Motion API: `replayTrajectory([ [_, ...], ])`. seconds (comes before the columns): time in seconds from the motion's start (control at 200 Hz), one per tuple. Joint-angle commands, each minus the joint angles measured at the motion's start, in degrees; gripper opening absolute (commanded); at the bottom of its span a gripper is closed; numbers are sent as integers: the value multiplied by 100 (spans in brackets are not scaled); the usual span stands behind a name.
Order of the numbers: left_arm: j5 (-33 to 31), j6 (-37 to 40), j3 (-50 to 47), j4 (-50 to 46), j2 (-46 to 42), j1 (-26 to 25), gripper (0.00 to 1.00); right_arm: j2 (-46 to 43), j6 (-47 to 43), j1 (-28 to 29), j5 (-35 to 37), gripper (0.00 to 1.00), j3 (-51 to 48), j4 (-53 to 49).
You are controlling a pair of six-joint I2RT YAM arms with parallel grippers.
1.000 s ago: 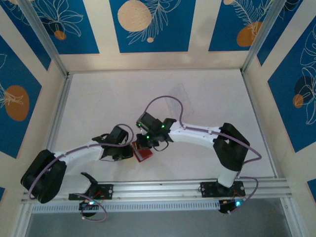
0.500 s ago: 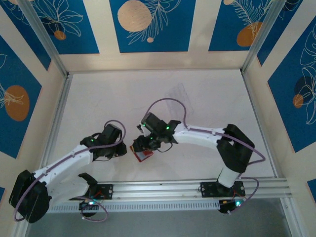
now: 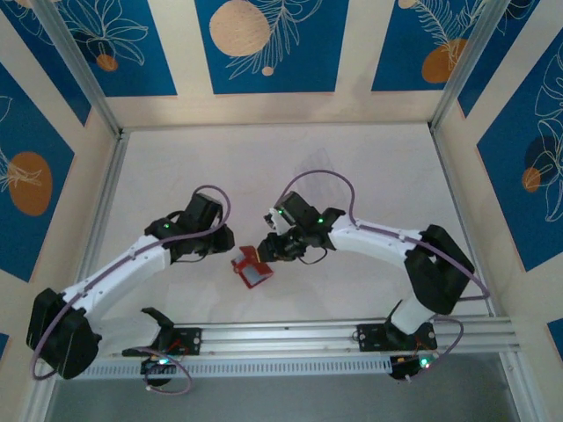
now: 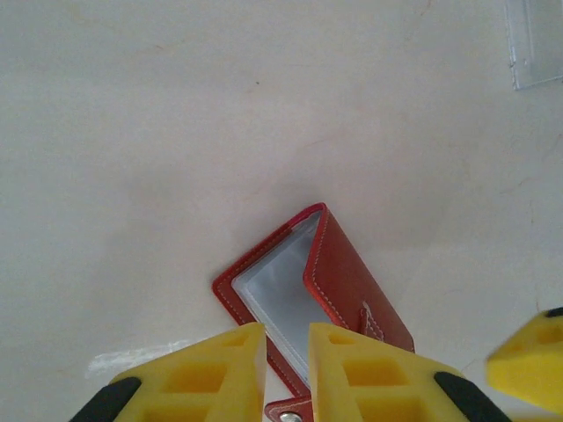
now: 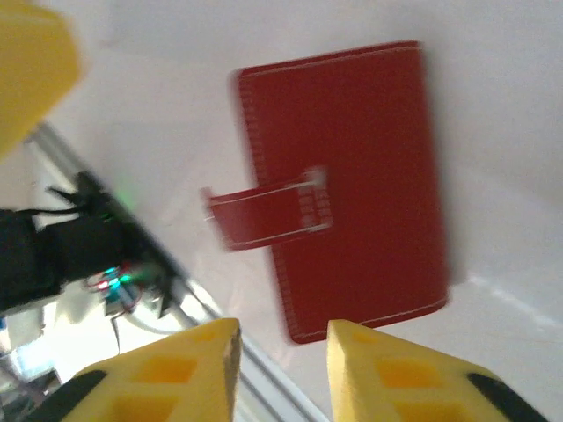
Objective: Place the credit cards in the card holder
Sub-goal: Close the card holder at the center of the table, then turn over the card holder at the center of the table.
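The left end effector (image 4: pixel 287 352) is barely parted and empty; the right end effector (image 5: pixel 281 343) gapes slightly wider, also empty. Both have drawn back from the card holder (image 3: pixel 252 267), which now lies free and half-folded on the tabletop (image 3: pixel 369 167) between them. Whether credit cards sit inside, I cannot tell. Both arms reach inward, wrists tipped down.

One card holder (image 4: pixel 352 281); one clear tray (image 4: pixel 533 44); two grippers (image 4: pixel 286 341) (image 5: pixel 283 341).
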Motion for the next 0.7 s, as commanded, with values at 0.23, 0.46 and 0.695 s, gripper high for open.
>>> replayTrajectory([
  [0.23,556,238,251,427,943,-309,18,1341,111,675,879,14,413,-190],
  [0.46,531,-73,-473,834,1260,-504,13,1098,87,630,1026,15,360,-396],
  [0.695,352,-157,-1069,1062,1258,-504,12,577,-270,102,402,32,79,-342],
])
